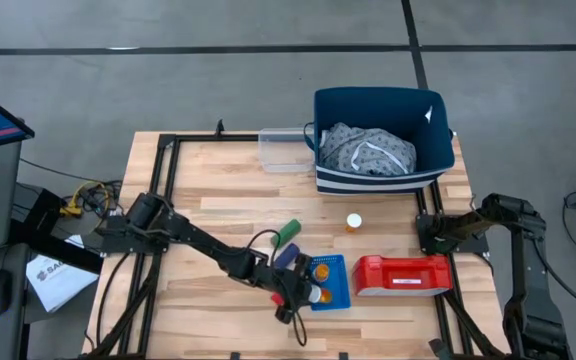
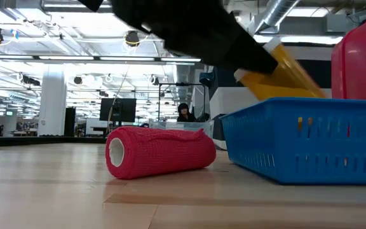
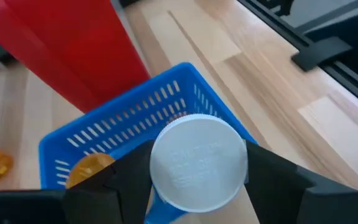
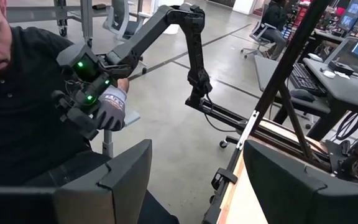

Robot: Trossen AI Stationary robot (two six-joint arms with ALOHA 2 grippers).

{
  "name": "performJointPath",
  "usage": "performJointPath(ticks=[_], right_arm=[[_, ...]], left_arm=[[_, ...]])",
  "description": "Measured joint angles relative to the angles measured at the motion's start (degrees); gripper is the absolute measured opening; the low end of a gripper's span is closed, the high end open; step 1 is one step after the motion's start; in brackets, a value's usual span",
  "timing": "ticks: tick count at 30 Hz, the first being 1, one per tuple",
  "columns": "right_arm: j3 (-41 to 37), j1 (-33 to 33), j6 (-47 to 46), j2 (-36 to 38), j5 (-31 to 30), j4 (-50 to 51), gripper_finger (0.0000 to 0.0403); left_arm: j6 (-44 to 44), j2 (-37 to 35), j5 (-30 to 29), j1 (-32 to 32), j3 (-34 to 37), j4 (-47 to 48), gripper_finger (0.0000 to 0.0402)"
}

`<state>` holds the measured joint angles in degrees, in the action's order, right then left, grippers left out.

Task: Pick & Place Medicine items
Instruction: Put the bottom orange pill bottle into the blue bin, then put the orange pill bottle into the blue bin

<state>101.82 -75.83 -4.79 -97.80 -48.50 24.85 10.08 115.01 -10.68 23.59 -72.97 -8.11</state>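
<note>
The left gripper (image 1: 303,292) sits low in the centre of the high view, at the near left corner of the blue basket (image 1: 340,297), its fingers clamped on a pill bottle (image 3: 197,160). In the left wrist view the white cap fills the lower middle of the frame between the two dark fingers, with the basket's slatted wall just behind it. The low view shows the orange body tilted, hanging above the basket rim at upper right. One orange bottle (image 1: 322,270) already lies inside the basket, and a third (image 1: 354,221) stands alone on the bare wood just beyond the basket. The right gripper (image 1: 438,238) waits at the table's right edge, fingers apart.

From where I stand, the bottle looks ready to be let go. To do it well, I would carry it a little further over the basket floor, clear of the wall and the bottle inside, lower it, then part the fingers so it does not bounce out. The red box (image 1: 403,275) beside the basket leaves little room to stray.
</note>
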Motion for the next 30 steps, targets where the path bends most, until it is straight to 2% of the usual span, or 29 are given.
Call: performJointPath(ticks=[6, 14, 30], right_arm=[[0.00, 0.00, -0.80, 0.00, 0.01, 0.18, 0.0250], [0.00, 0.00, -1.25, 0.00, 0.00, 0.45, 0.0250], [0.00, 0.00, -1.27, 0.00, -0.04, 0.45, 0.0250]], left_arm=[[-0.04, 0.25, -0.07, 0.00, -0.04, 0.87, 0.0210], [-0.06, 0.25, 0.02, -0.87, -0.04, 2.79, 0.0237], [1.28, -0.74, 0.22, -0.39, -0.02, 1.14, 0.0230]])
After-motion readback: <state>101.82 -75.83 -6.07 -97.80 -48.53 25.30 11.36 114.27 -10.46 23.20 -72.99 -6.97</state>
